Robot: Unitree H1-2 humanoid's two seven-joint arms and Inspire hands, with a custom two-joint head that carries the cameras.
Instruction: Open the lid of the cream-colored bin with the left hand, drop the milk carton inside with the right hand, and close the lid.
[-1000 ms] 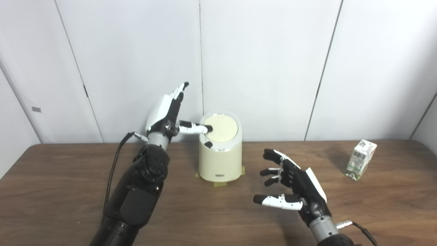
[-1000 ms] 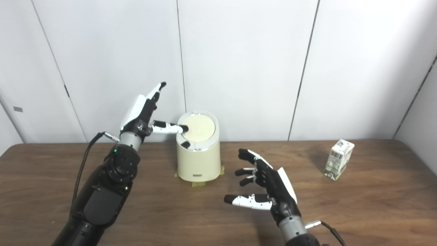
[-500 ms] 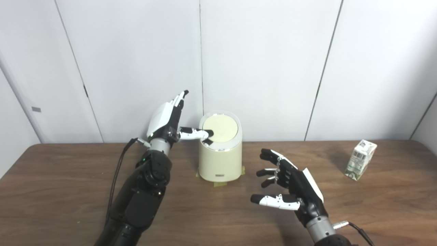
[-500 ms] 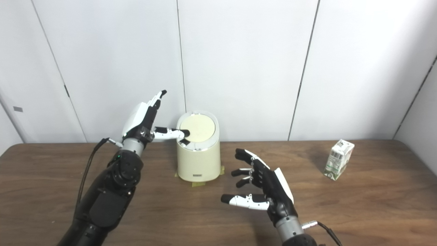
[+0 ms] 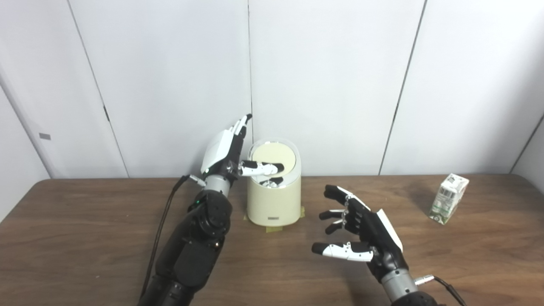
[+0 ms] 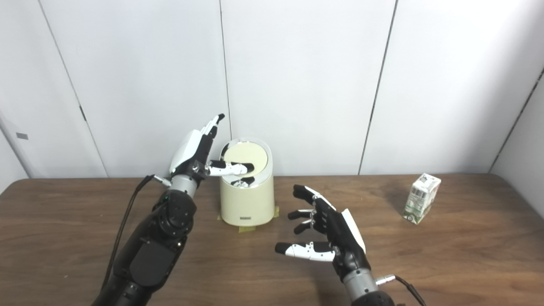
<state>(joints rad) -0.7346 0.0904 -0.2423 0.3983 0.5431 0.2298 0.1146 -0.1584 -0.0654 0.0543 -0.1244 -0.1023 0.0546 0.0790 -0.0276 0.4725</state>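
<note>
Opening stage, lid not yet raised. I have the left hand (image 5: 227, 148) at the left side of the bin (image 5: 274, 199), fingers spread and pointing up, holding nothing, with its thumb laid across the near part of the lid (image 5: 277, 156). The lid appears shut, or at most tipped a little; I cannot tell which. The right hand (image 5: 361, 231) hangs released over the worktop (image 5: 85, 238), near and right of the bin, fingers apart. The carton (image 5: 449, 198) stands upright at the far right, well apart from both hands. Left to do, by my judgement: lift the lid, fetch and drop the carton, close. The worktop is dark wood grain; tape (image 5: 273, 229) marks the bin's foot. White wall panels stand behind.
</note>
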